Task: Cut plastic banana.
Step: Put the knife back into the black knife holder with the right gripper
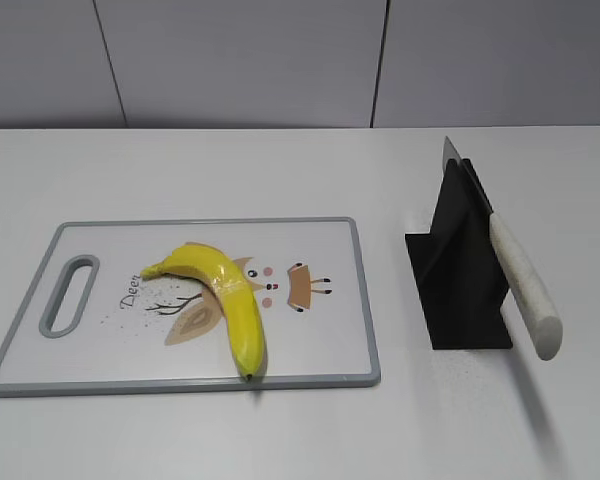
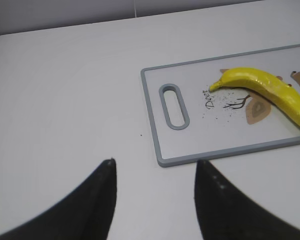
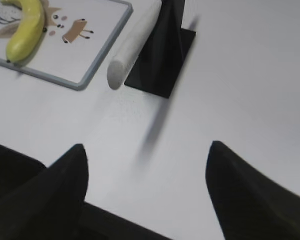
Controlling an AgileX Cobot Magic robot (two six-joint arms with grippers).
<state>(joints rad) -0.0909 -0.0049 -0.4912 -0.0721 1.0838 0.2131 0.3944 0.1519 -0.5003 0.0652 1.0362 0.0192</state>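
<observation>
The plastic banana (image 1: 225, 296) lies curved on the white cutting board (image 1: 100, 360), dark tip at the board's front edge; it also shows in the left wrist view (image 2: 270, 90) and the right wrist view (image 3: 26, 27). A knife with a white handle (image 1: 523, 283) rests slanted in a black stand (image 1: 460, 270), blade up. My left gripper (image 2: 155, 162) is open and empty over bare table, left of the board's handle end (image 2: 173, 106). My right gripper (image 3: 147, 147) is open and empty, in front of the knife handle (image 3: 132, 47) and stand (image 3: 162, 60). Neither gripper shows in the exterior view.
The board has a grey rim and a slot handle (image 1: 70, 293) at its left end. The white table (image 1: 300, 430) runs to a grey panel wall (image 1: 280, 60) behind.
</observation>
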